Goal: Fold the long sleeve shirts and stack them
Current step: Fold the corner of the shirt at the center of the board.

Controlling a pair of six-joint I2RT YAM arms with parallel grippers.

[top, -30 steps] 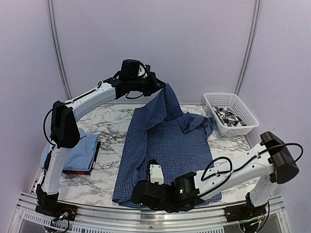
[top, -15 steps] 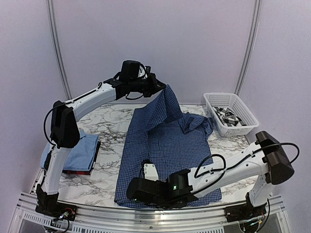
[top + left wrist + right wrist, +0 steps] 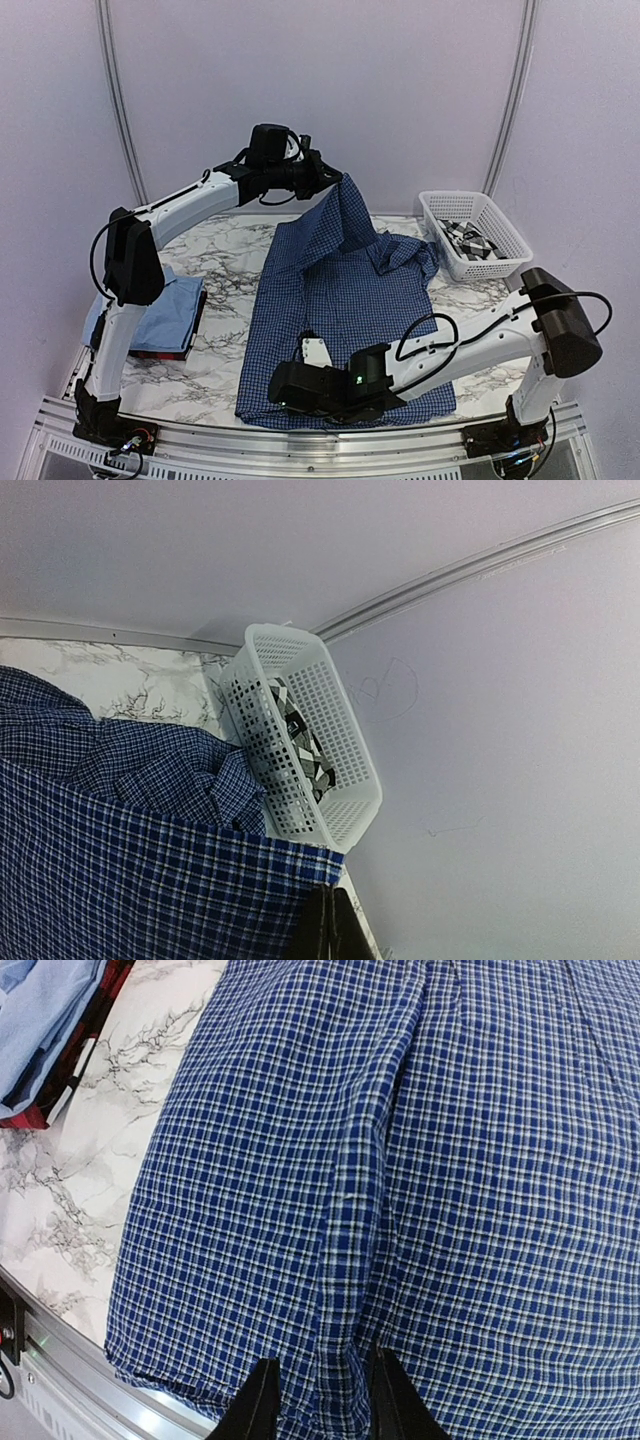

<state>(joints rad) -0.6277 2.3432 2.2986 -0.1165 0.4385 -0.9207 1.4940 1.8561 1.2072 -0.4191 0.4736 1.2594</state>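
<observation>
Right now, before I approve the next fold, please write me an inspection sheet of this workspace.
Surface: marble-pattern table, largely covered by cloth.
Job's things: navy checked shirt spread flat, its far part lifted; light blue shirt folded on a dark red shirt at the left; black-and-white checked shirt in the white lattice basket.
Clutter: only that basket, far right.
Grippers: left gripper shut on the navy shirt's raised part; right gripper low at its near hem, jaws apart astride a seam.
Cables: black cables loop along both arms.
Surroundings: plain pale walls with curved rails; nothing else seen.
</observation>
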